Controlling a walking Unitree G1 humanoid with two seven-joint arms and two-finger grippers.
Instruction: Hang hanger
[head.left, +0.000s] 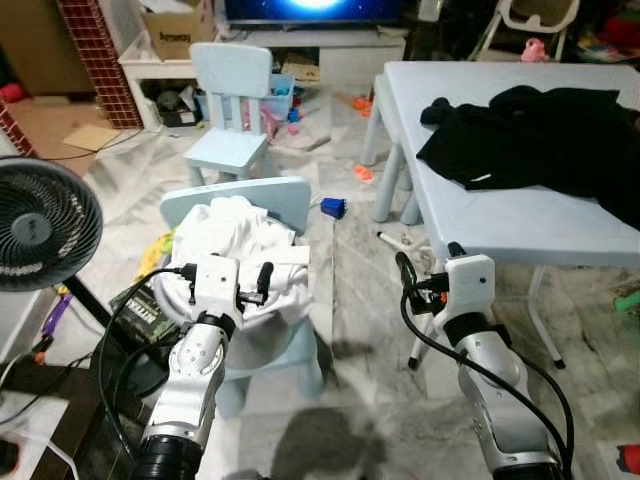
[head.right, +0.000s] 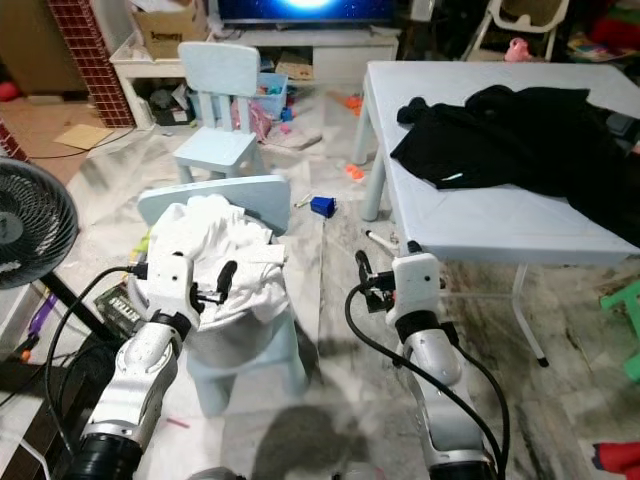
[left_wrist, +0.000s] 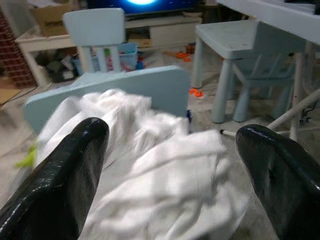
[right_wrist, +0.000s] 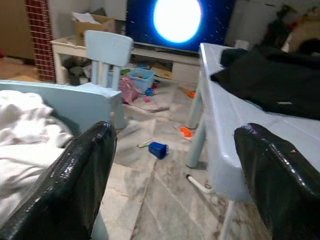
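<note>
My left gripper (left_wrist: 170, 165) hangs wide open and empty just above the crumpled white garment (head.left: 240, 250) heaped on the small pale-blue plastic chair (head.left: 262, 200). My right gripper (right_wrist: 175, 180), equally spread and empty, faces forward beside the light-blue table (head.left: 500, 215) bearing black clothing (head.left: 540, 130). I can't spot a hanger.

White cloth (head.left: 240, 250) hides chair (head.left: 270, 200) seat; fan (head.left: 40, 225) cut by edge.
</note>
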